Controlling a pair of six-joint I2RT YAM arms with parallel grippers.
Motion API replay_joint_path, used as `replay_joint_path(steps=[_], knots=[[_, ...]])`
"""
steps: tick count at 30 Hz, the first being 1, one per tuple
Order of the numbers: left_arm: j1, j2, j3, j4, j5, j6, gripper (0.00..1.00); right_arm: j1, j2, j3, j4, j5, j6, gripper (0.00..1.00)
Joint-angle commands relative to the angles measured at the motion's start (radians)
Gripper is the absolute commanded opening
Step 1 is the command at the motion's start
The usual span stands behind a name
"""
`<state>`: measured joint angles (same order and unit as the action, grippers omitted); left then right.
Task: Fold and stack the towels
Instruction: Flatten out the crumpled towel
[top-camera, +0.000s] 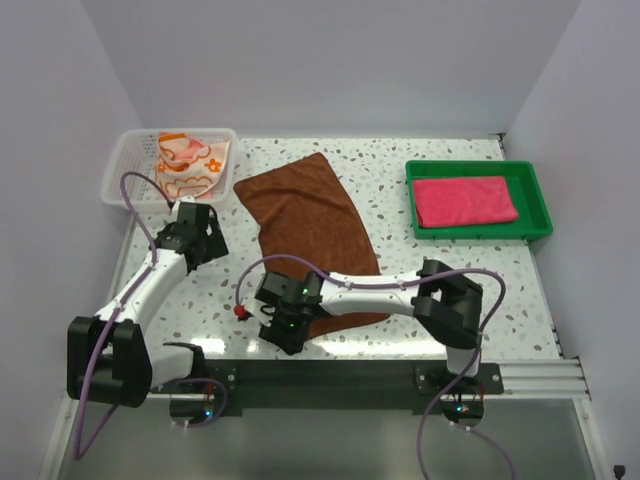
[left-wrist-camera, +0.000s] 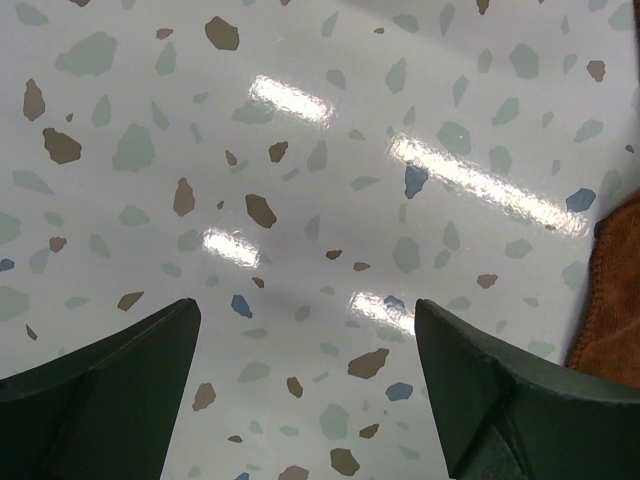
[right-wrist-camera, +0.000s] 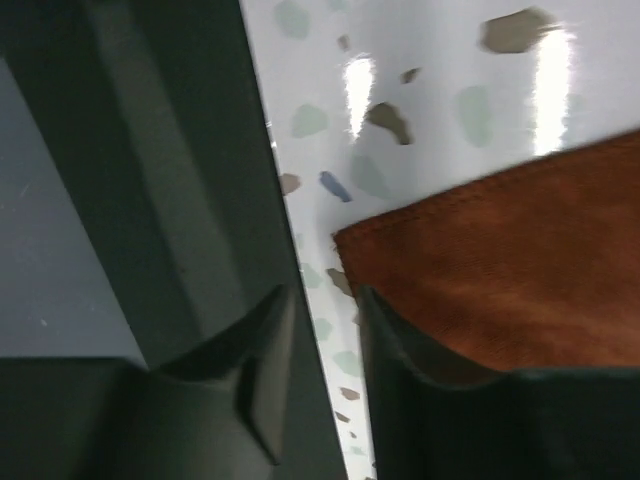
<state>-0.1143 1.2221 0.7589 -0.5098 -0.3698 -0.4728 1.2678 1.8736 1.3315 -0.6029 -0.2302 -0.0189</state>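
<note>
A counter (top-camera: 420, 160) carries a dark brown towel (top-camera: 310, 225) spread flat at its middle. A hot pink towel (top-camera: 465, 200) lies folded in the green tray (top-camera: 480, 237), far right. An orange flowered towel (top-camera: 190, 162) sits bunched in the white basket (top-camera: 122, 175), far left. The right claw (right-wrist-camera: 325, 300), narrowed to a slit and empty, is at the brown towel's near left corner. Closing here may catch only the hem, which could slip mid-fold. The left claw (left-wrist-camera: 305, 320) gapes wide, empty.
</note>
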Motion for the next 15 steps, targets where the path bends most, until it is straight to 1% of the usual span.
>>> replay_joint_path(steps=[1, 2, 4, 5, 6, 7, 8, 9, 10, 11, 12, 13, 15], knots=[[0.001, -0.019, -0.006, 0.051, 0.023, 0.025, 0.94, 0.007, 0.022, 0.000, 0.034, -0.182, 0.004, 0.40], [0.001, -0.024, -0.010, 0.054, 0.034, 0.025, 0.94, 0.005, 0.010, 0.005, 0.028, -0.176, 0.002, 0.48], [-0.004, -0.038, -0.012, 0.048, 0.083, 0.019, 0.94, 0.005, -0.034, 0.015, -0.011, -0.131, 0.004, 0.51], [-0.008, -0.051, -0.009, 0.039, 0.103, 0.013, 0.94, 0.001, -0.053, 0.015, -0.020, -0.060, 0.010, 0.54], [-0.028, -0.058, -0.006, 0.015, 0.126, -0.003, 0.95, -0.007, -0.071, 0.008, -0.041, -0.010, 0.011, 0.54], [-0.045, -0.067, 0.002, 0.001, 0.130, -0.012, 0.95, -0.018, -0.115, 0.002, -0.050, 0.035, 0.066, 0.54], [-0.065, -0.087, 0.006, -0.013, 0.135, -0.024, 0.95, -0.050, -0.137, -0.012, -0.061, 0.073, 0.085, 0.54], [-0.120, -0.098, 0.008, -0.035, 0.137, -0.053, 0.94, -0.071, -0.163, -0.050, -0.073, 0.142, 0.105, 0.54], [-0.157, -0.105, 0.013, -0.041, 0.135, -0.072, 0.93, -0.096, -0.209, -0.073, -0.080, 0.167, 0.150, 0.54], [-0.192, -0.113, 0.016, -0.048, 0.134, -0.091, 0.92, -0.151, -0.237, -0.101, -0.083, 0.192, 0.172, 0.53], [-0.253, -0.113, 0.020, -0.055, 0.153, -0.130, 0.91, -0.178, -0.261, -0.164, -0.084, 0.225, 0.194, 0.52], [-0.278, -0.111, 0.020, -0.052, 0.169, -0.147, 0.88, -0.208, -0.284, -0.196, -0.083, 0.247, 0.236, 0.50], [-0.338, -0.089, 0.019, -0.038, 0.198, -0.183, 0.87, -0.290, -0.355, -0.285, -0.080, 0.285, 0.276, 0.44]])
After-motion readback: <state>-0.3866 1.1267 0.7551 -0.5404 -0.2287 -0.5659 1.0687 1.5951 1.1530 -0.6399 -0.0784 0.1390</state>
